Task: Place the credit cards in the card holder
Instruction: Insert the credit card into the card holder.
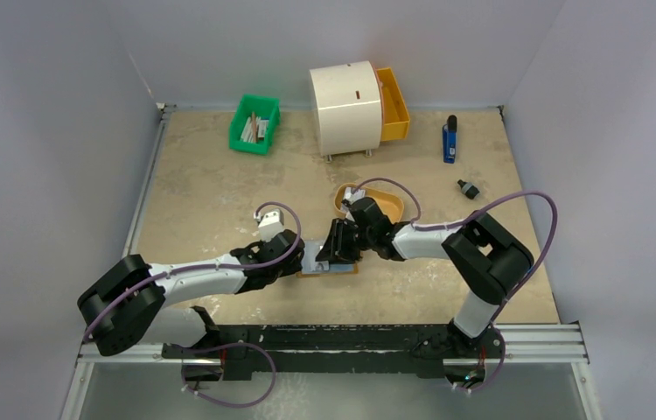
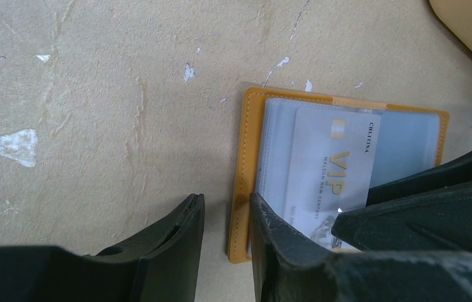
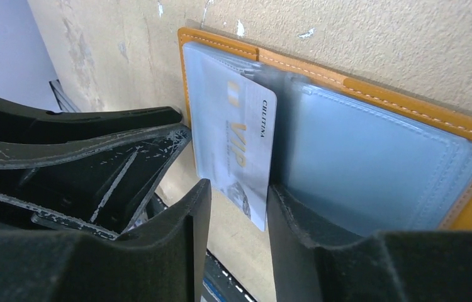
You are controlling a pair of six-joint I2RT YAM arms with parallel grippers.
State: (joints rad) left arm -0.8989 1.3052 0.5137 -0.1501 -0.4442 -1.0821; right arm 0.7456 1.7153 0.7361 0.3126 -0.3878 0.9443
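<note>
The card holder (image 1: 329,268) lies open and flat on the table, orange-tan border (image 2: 241,163) around pale blue sleeves (image 3: 372,157). One pale credit card (image 2: 334,170) printed "VIP" sits partly in a sleeve, its near end sticking out (image 3: 233,145). My left gripper (image 2: 224,204) is open and straddles the holder's left edge, one finger on the bare table and the other on the sleeves. My right gripper (image 3: 238,189) is open; the card's free corner stands between its fingers, close to the right finger. In the top view both grippers (image 1: 303,261) (image 1: 339,248) meet over the holder.
An oval orange tray (image 1: 394,206) lies just behind the right wrist. At the back stand a green bin (image 1: 254,122) of sticks and papers and a white drum (image 1: 346,107) with an orange drawer (image 1: 393,103). A blue object (image 1: 450,138) and a small black one (image 1: 467,188) lie right.
</note>
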